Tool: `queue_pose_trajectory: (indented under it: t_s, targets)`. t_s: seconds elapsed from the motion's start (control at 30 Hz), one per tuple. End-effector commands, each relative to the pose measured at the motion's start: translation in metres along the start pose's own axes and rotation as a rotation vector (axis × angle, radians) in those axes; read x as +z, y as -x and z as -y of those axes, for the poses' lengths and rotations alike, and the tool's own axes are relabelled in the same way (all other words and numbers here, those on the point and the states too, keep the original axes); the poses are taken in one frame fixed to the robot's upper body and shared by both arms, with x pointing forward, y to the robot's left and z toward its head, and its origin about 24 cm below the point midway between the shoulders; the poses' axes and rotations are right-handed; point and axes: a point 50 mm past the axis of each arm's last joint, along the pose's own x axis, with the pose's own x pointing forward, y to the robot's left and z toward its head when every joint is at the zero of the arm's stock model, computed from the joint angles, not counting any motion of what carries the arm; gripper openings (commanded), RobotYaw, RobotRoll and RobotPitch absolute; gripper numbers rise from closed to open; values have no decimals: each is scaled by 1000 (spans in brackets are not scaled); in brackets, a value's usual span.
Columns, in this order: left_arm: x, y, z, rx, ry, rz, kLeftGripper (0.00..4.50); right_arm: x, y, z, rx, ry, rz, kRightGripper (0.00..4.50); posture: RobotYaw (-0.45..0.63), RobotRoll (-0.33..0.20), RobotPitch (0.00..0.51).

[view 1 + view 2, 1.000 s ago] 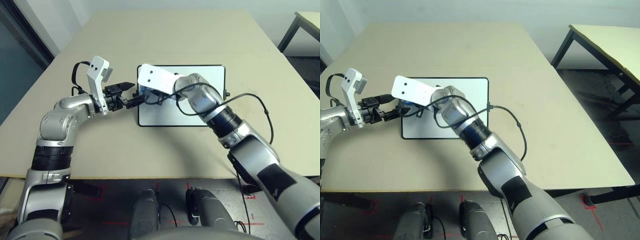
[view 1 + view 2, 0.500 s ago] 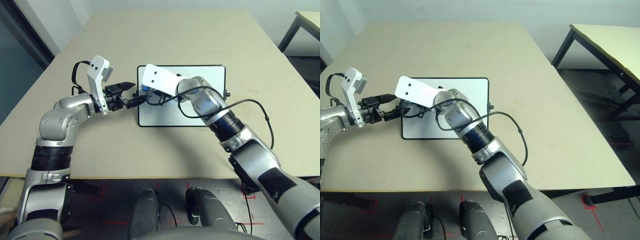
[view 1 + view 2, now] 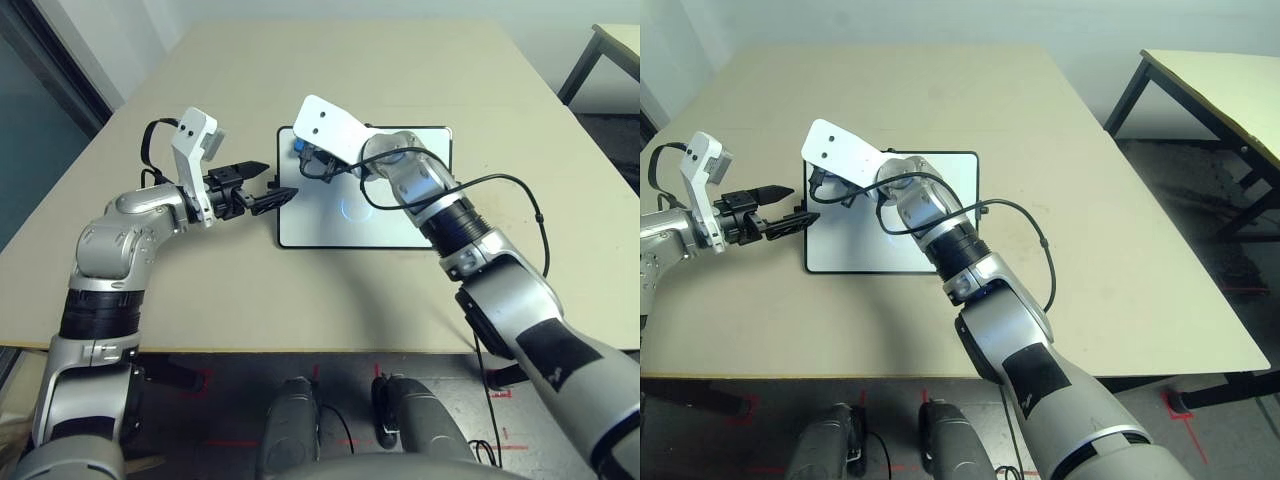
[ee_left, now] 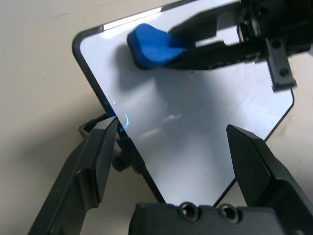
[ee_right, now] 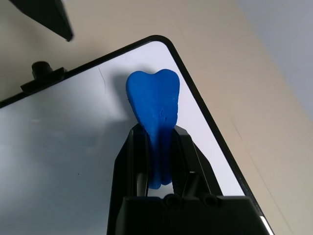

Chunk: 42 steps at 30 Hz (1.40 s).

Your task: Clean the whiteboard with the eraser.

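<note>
eraser point(image 5: 152, 110) | at whiteboard point(image 3: 385, 215) far-left corner | right end effector point(image 5: 159, 161) clamped

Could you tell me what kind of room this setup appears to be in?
Probably a lab or office-style test room: a plain beige table holds only the whiteboard, a second black-legged table stands nearby, and red tape marks are on the floor.

Near end of the eraser point(image 5: 155, 129) hidden between the right gripper's point(image 5: 157, 147) clamped jaws; whiteboard point(image 4: 195, 137) cut off by picture edges.

Beige table point(image 3: 330, 80) (second table point(image 3: 1230, 80) beside)
</note>
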Motion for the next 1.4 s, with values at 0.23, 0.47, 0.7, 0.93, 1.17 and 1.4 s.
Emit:
queue_pose_trajectory:
  t_s: [0.23, 0.47, 0.7, 0.93, 1.17, 1.4]
  targets:
    - [3, 0, -4, -5, -7, -8, 4500, -29, 4, -5, 18, -52, -99, 568, -21, 0, 132]
    - [4, 0, -5, -9, -12, -13, 4500, -23, 4, 28, -101, -65, -79, 568, -23, 0, 128]
    - [6, -2, -6, -9, -16, -7, 4500, -30, 6, 0, -22, -85, -72, 568, -23, 0, 117]
    - [7, -3, -6, -10, -18, -3, 4500, -36, 13, -37, 69, -110, -87, 568, -21, 0, 116]
    - [9, -3, -7, -9, -25, -3, 4500, -30, 14, -27, 34, -133, -82, 568, -21, 0, 104]
    - [11, -4, -8, -12, -32, 5, 4500, 23, 32, 14, -60, -217, 94, 568, -27, 0, 88]
